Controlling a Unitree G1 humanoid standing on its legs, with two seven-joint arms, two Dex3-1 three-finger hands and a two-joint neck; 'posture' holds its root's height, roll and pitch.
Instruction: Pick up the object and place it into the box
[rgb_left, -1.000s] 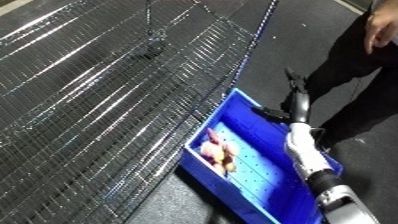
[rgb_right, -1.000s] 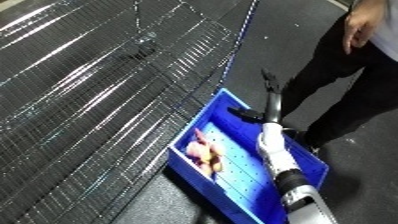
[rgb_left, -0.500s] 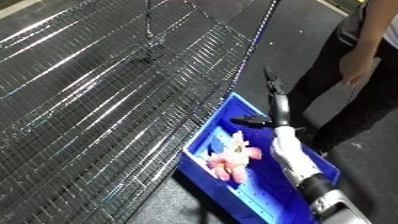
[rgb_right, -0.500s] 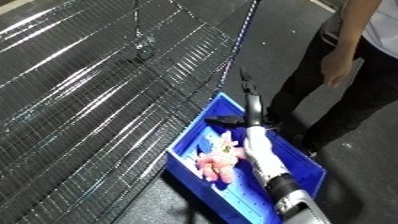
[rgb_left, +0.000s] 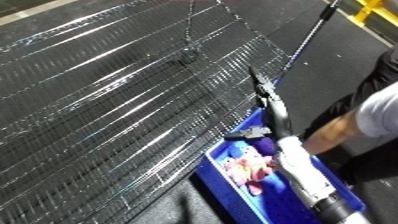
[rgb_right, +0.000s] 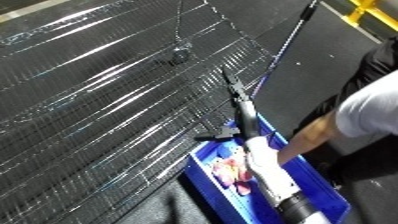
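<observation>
Wire mesh shelf (rgb_left: 107, 100) fills the ground left of your fingers. Pink object (rgb_left: 244, 169) lies inside the blue bin (rgb_left: 233, 200), below and behind your fingertips. Right hand (rgb_left: 268, 102): fingers straight, holding nothing, reaching past the bin rim over the mesh. Risk: fingertips snag in the wires, or the forearm knocks the bin.

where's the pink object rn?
The pink object lies inside the blue bin at lower right of both eye views, beside the right forearm, next to the wire mesh surface.
</observation>
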